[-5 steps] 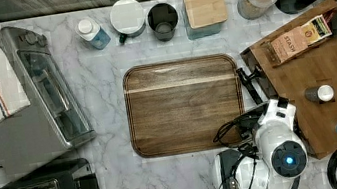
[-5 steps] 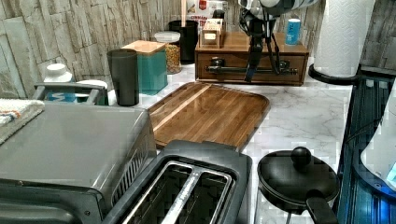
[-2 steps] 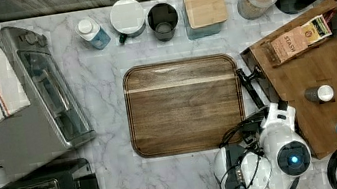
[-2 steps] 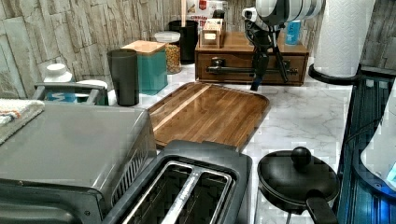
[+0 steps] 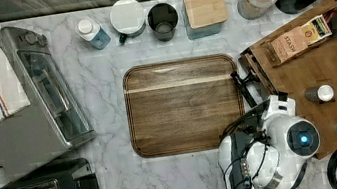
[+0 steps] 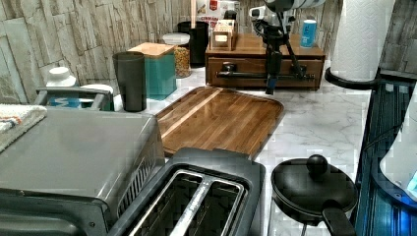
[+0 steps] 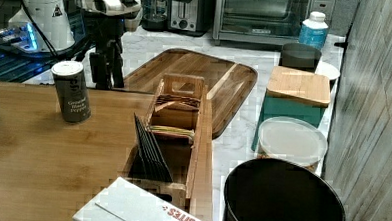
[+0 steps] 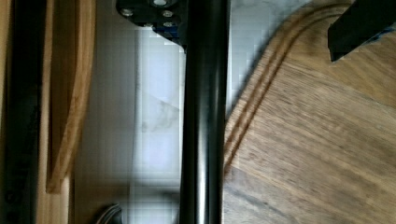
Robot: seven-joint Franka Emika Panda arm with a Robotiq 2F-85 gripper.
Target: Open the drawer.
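Left view shows the drawer [image 6: 265,73] in the upper middle of the frame, at the far end of the marble tabletop [image 6: 314,128], under a flat board that carries a blue bottle [image 6: 308,33]. Its long black handle [image 6: 255,75] runs across the front. The gripper [image 6: 270,81] hangs down from above, just in front of the drawer, with its tips at the handle and near the far edge of the dark wooden tray [image 6: 221,118]. I cannot tell if it touches the bar. In the wrist view the handle [image 8: 203,116] runs through the middle of the frame, with one finger [image 8: 359,25] in the upper right corner over the tray, so the fingers stand apart, one on each side of the bar. In the top view the drawer front [image 5: 254,74] lies at the right of the tray, and the gripper is partly visible at the end of the arm.
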